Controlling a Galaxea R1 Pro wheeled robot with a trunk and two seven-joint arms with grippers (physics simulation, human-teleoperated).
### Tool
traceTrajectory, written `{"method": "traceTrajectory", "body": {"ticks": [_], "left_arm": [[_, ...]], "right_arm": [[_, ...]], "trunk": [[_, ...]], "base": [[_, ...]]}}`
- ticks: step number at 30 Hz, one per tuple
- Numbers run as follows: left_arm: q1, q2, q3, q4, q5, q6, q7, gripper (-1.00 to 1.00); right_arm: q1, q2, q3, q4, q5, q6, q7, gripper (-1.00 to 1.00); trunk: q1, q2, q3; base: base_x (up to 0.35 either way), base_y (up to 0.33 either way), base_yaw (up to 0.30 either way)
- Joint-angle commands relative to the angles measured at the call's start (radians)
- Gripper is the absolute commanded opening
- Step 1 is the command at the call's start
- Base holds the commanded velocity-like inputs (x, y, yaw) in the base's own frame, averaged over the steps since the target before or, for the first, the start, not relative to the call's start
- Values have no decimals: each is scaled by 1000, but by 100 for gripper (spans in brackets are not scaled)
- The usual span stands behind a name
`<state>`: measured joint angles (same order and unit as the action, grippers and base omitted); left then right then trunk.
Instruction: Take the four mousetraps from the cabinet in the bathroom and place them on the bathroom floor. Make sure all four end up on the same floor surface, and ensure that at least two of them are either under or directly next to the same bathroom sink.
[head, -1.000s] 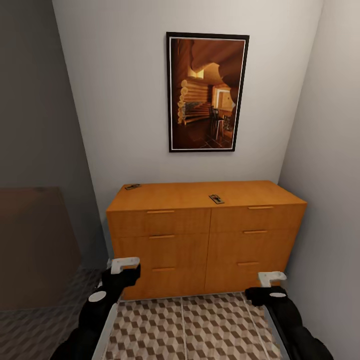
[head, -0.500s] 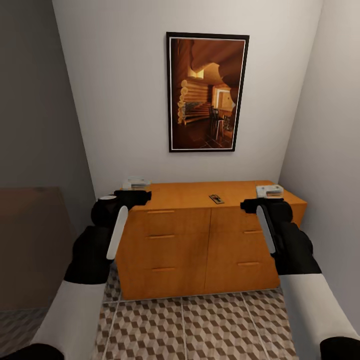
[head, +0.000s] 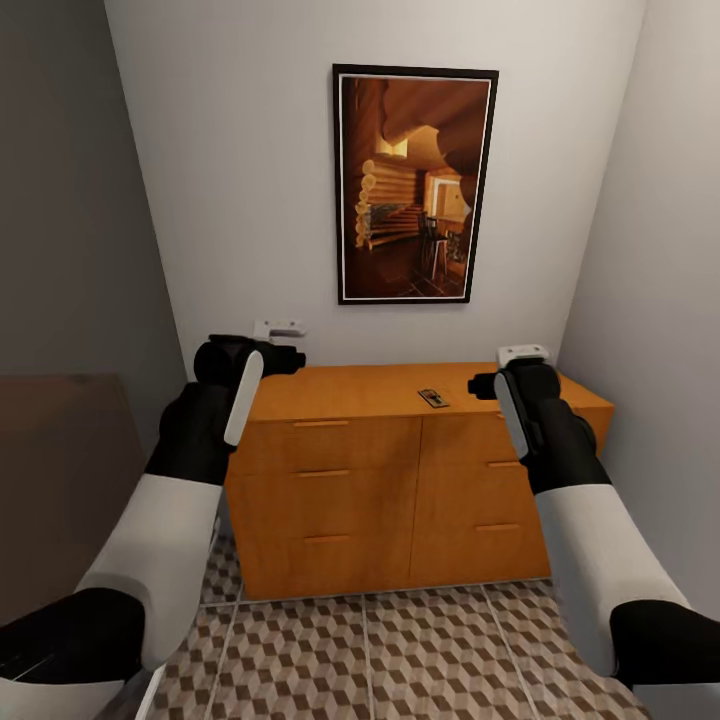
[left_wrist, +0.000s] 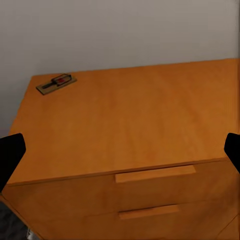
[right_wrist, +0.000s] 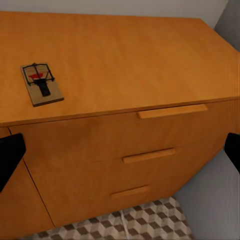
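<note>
- While both arms hang raised in front of the cabinet (head: 400, 470), nothing is gripped: one mousetrap (head: 433, 398) lies flat on the cabinet top near the front edge, about mid-width, and the left wrist view shows a second mousetrap (left_wrist: 56, 83) at the top's back corner by the wall.
- Both traps are thin boards lying flush on the wood, so I judge a pinch from above could skid one along the top or push it off the edge behind the cabinet, above all the corner one, which sits close to the wall.
- The left gripper (left_wrist: 120, 150) has its fingers spread wide, just the dark tips showing at the frame's edges, with nothing between them; it hovers over the cabinet's front edge, well apart from the corner trap.
- The right gripper (right_wrist: 120, 152) is likewise wide open and empty, above the drawer fronts, with the front trap near but off to one side.
- Only two traps are seen on the cabinet; the others may be in drawers, so a bar handle could be knocked on the way down.
- The patterned bathroom floor (head: 400, 660) below the cabinet is where a dropped trap would land, away from any sink.
</note>
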<state>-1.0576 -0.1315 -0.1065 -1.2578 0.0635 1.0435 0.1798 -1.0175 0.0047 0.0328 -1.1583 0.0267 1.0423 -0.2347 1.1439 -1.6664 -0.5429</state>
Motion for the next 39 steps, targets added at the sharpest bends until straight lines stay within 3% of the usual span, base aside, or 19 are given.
{"method": "traceTrajectory", "body": {"ticks": [1, 11, 30, 39], "left_arm": [[-2, 0, -1, 0, 11, 4, 8, 100], [-6, 0, -2, -43, 39, 4, 7, 100], [-7, -16, -4, -23, 47, 4, 8, 100], [-7, -17, -4, -28, 46, 4, 7, 100]], "right_arm": [[-2, 4, 1, 1, 3, 5, -9, 100], [-4, 27, 1, 4, 3, 5, -59, 100], [-4, 29, 0, 6, 0, 5, -66, 100], [-4, 28, 0, 5, 1, 5, -65, 100]], "trunk": [[0, -1, -1], [0, -1, -1], [0, -1, -1], [-35, 62, 27]], "base": [[0, 0, 0], [0, 0, 0], [0, 0, 0], [0, 0, 0]]}}
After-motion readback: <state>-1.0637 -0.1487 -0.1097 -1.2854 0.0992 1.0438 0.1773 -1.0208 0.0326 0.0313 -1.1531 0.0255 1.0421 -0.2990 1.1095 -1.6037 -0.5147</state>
